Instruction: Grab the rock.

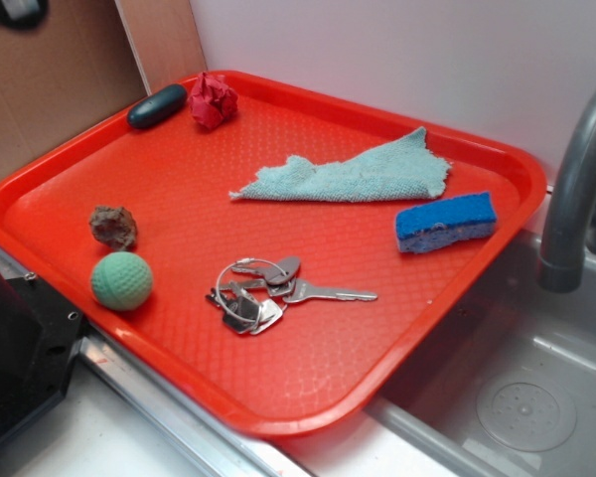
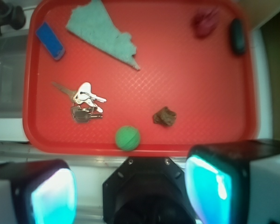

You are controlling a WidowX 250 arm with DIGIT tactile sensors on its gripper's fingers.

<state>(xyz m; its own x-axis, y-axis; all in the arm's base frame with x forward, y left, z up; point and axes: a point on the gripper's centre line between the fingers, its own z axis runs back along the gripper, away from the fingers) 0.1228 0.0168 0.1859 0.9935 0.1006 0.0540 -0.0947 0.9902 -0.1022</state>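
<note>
2 finger pads [image 2: 53,196] frame the bottom of the wrist view, spread wide with nothing between them; the gripper [image 2: 130,196] is empty and hangs high, over the near edge of the red tray [image 2: 196,84] rather than over its floor. In the exterior view only a dark body at the lower left corner shows, a separate fixed object, not part of the arm.

The rock [image 2: 164,116] lies on the tray floor near the front rim, slightly right of the gripper centreline in the wrist view. The green ball [image 2: 128,137] sits just beside it, apart from it by a small gap, and is the nearest hazard. The exterior view confirms the pairing: rock [image 1: 113,227] behind, ball [image 1: 121,281] in front, both close to the tray's left rim.

Procedure for the step in hand, as judged from this layout:

1. Translate forward and a little right until the rock is centred between the pads.
2. Orient the jaws so that neither pad descends on the ball side; a nudged ball would likely roll.
3. Descend with the jaws fully spread, stopping just short of the tray floor.
4. Close across the lump's broadest part; the jagged surface may shift under uneven contact.

1 key bunch [image 2: 84,102], 1 cloth [image 2: 102,30], 1 sponge [image 2: 50,40] and 1 red paper wad [image 2: 204,22] lie well apart from the approach path.
</note>
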